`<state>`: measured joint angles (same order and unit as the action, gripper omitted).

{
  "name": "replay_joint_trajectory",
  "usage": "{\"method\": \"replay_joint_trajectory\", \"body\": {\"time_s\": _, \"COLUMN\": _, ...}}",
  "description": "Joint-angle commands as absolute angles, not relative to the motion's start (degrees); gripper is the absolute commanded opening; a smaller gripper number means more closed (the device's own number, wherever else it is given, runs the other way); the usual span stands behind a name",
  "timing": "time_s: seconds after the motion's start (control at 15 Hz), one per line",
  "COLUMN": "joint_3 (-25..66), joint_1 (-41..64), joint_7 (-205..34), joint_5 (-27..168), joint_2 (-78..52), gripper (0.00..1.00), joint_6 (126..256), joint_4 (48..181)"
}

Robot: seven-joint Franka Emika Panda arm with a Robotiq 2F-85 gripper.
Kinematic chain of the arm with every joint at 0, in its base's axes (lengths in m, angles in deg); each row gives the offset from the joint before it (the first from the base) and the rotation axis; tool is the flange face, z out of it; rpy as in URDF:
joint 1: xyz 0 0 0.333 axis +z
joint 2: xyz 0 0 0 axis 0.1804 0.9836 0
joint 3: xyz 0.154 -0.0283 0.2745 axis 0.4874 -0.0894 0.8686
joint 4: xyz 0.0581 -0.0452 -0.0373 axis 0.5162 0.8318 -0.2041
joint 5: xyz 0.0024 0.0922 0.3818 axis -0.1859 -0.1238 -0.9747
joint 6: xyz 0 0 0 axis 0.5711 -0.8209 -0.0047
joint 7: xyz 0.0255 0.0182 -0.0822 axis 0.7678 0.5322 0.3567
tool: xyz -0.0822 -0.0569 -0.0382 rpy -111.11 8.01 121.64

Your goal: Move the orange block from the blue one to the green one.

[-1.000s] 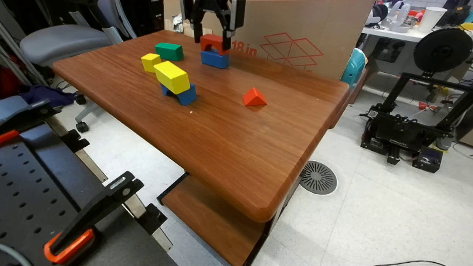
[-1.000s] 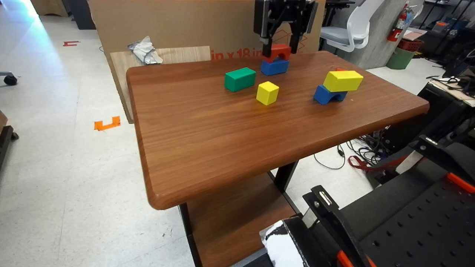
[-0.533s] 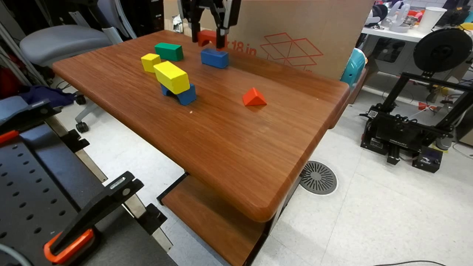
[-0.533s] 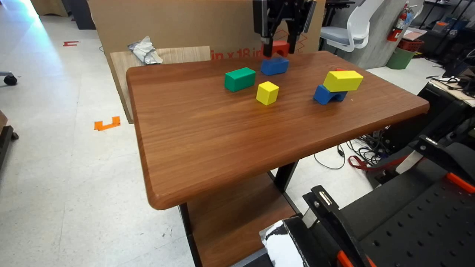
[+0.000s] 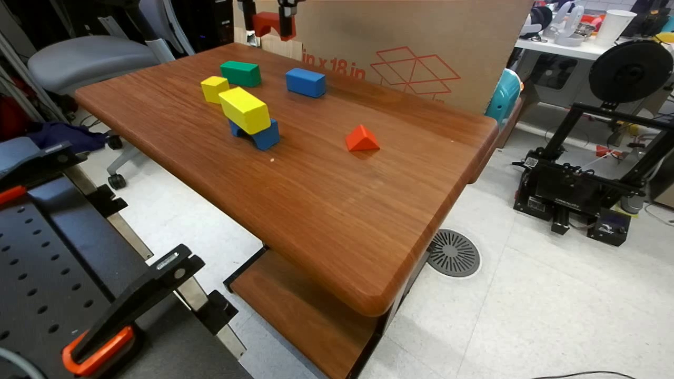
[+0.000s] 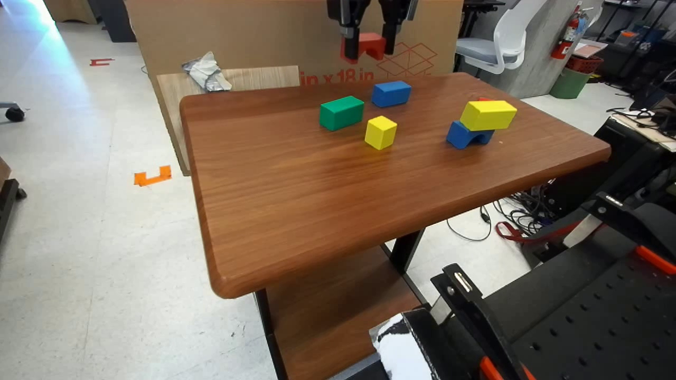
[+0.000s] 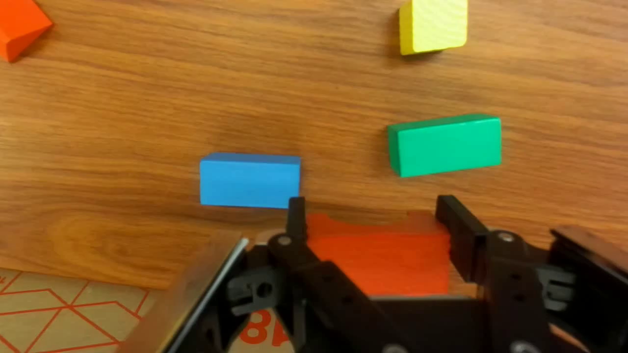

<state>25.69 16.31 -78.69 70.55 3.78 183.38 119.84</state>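
Clamped between the jaws, the orange block (image 7: pixel 385 262) hangs higher than the green block (image 7: pixel 449 144), not yet set on it. Lifting seems done; centring above the green block, lowering and releasing remain. Near the green block but apart, the blue block (image 7: pixel 250 181) lies bare-topped on the wooden counter (image 6: pixel 296 211). Beyond the green block stands printed cardboard (image 6: pixel 253 37); farther, a white chair (image 6: pixel 511 31).

The gripper (image 7: pixel 374 220) is finished in black, its two fingers (image 7: pixel 463 240) squared off. Metallic screw heads (image 7: pixel 284 240) are set into its links; a grey bracket (image 7: pixel 243 296) is pierced by a dark hole. Above the table's far edge (image 6: pixel 253 97), grey side strips (image 6: pixel 345 11) are seen.
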Motion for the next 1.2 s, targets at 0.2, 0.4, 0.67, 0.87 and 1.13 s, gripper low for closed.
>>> {"method": "replay_joint_trajectory", "body": {"time_s": 0.2, "joint_3": 26.7, "joint_1": 18.3, "joint_7": -80.1, "joint_5": 72.3, "joint_2": -1.8, "gripper": 0.42, "joint_6": 184.2, "joint_4": 128.1}}
{"method": "replay_joint_trajectory", "body": {"time_s": 0.4, "joint_3": 26.7, "joint_1": 19.0, "joint_7": -80.7, "joint_5": 72.6, "joint_2": -1.9, "gripper": 0.42, "joint_6": 184.2, "joint_4": 129.9}}
{"method": "replay_joint_trajectory", "body": {"time_s": 0.67, "joint_3": 26.8, "joint_1": 19.1, "joint_7": -80.3, "joint_5": 72.9, "joint_2": -0.9, "gripper": 0.42, "joint_6": 184.4, "joint_4": 130.5}}
{"method": "replay_joint_trajectory", "body": {"time_s": 0.87, "joint_3": 26.9, "joint_1": 19.2, "joint_7": -79.3, "joint_5": 74.3, "joint_2": -0.6, "gripper": 0.42, "joint_6": 185.0, "joint_4": 130.4}}
{"method": "replay_joint_trajectory", "body": {"time_s": 1.13, "joint_3": 27.3, "joint_1": 19.0, "joint_7": -78.5, "joint_5": 75.3, "joint_2": -0.2, "gripper": 0.42, "joint_6": 186.1, "joint_4": 130.0}}
